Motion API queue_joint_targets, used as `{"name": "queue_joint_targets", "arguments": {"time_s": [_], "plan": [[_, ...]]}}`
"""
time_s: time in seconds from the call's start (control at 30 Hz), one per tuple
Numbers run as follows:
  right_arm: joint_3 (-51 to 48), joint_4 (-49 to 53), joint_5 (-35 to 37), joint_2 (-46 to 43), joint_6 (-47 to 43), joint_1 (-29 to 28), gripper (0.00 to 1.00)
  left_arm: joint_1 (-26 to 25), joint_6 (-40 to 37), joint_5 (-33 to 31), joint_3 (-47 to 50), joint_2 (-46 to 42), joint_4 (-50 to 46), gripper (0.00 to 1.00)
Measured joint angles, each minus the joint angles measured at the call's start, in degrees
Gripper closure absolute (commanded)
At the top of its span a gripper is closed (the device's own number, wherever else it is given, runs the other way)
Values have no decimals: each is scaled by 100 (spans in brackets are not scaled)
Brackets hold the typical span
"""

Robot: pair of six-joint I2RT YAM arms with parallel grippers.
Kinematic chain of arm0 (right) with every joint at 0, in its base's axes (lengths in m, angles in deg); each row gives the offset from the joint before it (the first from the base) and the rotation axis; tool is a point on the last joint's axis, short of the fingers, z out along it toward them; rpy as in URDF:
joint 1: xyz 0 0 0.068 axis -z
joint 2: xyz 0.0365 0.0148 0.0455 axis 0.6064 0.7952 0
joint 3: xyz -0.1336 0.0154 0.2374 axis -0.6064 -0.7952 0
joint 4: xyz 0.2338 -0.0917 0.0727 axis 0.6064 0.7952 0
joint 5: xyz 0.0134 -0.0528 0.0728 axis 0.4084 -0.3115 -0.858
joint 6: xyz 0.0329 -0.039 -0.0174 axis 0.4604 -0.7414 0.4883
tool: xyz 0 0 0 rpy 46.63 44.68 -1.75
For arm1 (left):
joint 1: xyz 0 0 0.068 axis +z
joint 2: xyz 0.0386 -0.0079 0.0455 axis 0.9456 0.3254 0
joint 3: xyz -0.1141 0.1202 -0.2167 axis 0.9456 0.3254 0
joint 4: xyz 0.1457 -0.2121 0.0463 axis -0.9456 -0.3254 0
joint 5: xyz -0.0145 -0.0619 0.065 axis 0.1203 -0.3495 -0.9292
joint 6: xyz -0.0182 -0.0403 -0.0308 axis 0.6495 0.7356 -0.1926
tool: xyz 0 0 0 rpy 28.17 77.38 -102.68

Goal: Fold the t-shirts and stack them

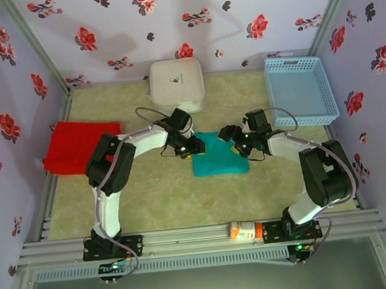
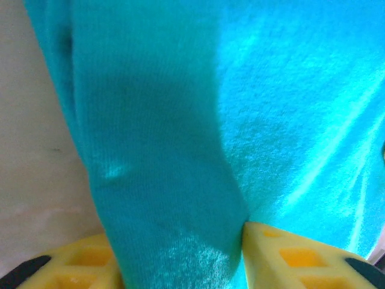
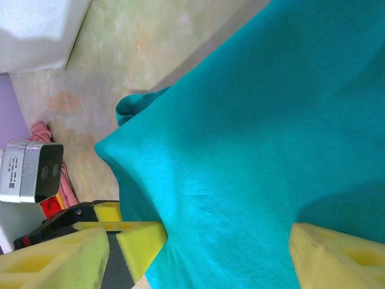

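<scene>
Well short of the lidded white box (image 1: pixel 176 84) and blue basket (image 1: pixel 292 59) behind, the left gripper (image 2: pixel 177 241) is closing on a fold of the teal t-shirt (image 1: pixel 220 161) while the right gripper (image 3: pixel 228 233) straddles it, jaws apart.

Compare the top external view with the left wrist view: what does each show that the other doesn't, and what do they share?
Top external adds the wider table: the red t-shirt at the left, the white box at the back, the blue basket at the right. Left wrist adds close detail: a teal fold filling the gap between the yellow fingers. Both show the left gripper at the teal t-shirt.
</scene>
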Motion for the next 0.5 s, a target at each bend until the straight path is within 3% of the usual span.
{"name": "queue_joint_targets", "arguments": {"time_s": [0.13, 0.33, 0.5], "plan": [[0, 22, 0, -140, 0, 39, 21, 0, -4, -11, 33, 11, 79, 69], [0, 190, 2, -560, -7, 142, 21, -2, -68, -138, 28, 42, 79, 100], [-11, 264, 2, -743, -28, 297, 21, -57, -208, -507, -79, 7, -114, 100]]}}
